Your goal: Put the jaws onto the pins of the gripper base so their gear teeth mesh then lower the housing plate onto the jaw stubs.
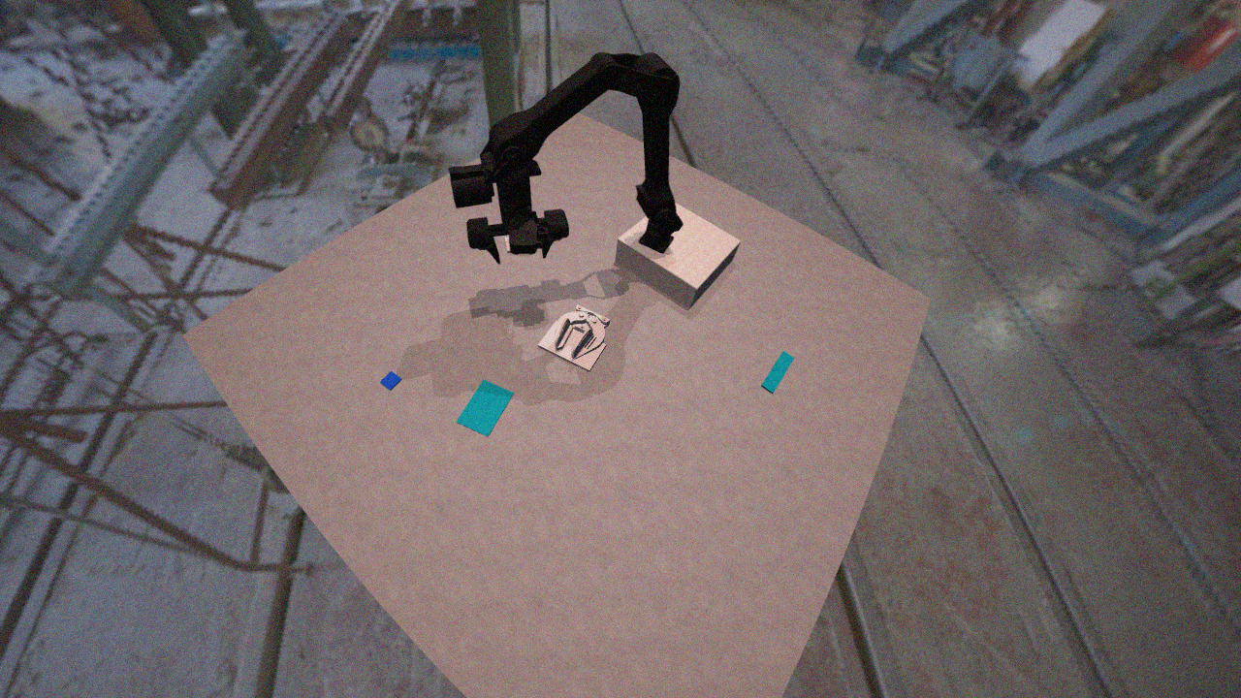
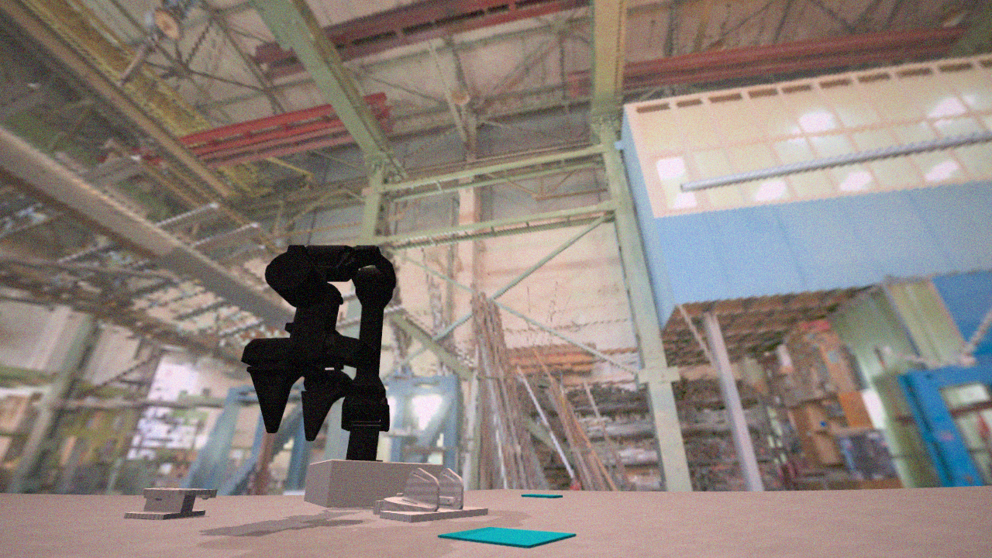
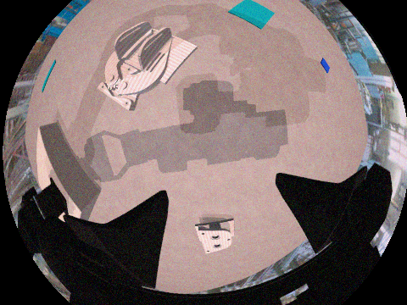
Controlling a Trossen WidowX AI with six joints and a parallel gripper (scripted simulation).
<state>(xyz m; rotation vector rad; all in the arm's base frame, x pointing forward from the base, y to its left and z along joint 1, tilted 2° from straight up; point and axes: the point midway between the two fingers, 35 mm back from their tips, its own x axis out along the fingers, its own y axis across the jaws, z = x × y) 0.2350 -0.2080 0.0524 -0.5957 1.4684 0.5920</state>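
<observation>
The gripper base (image 1: 590,364) (image 2: 433,514) (image 3: 181,57) lies near mid-table. Two pale jaws (image 3: 111,63) (image 3: 149,80) sit side by side on it, their tall curved fingers upright. Their toothed ends are close together; whether the teeth mesh is too small to tell. The pale housing plate (image 2: 201,491) (image 3: 222,242), with two larger holes, rests apart on a small stand (image 2: 166,504). In the top view it is almost wholly hidden behind my gripper (image 1: 521,257) (image 2: 291,435) (image 3: 221,185). The gripper is open and empty, high above the table. In the wrist view the plate shows between and below the fingertips.
The arm's pale box-shaped mount (image 1: 694,247) (image 2: 329,483) (image 3: 38,161) stands behind the gripper base. Flat on the table lie a larger teal patch (image 1: 486,407) (image 2: 506,536) (image 3: 253,13), a narrow teal strip (image 1: 778,372) (image 2: 542,496) (image 3: 49,75) and a small blue patch (image 1: 390,381) (image 3: 325,65).
</observation>
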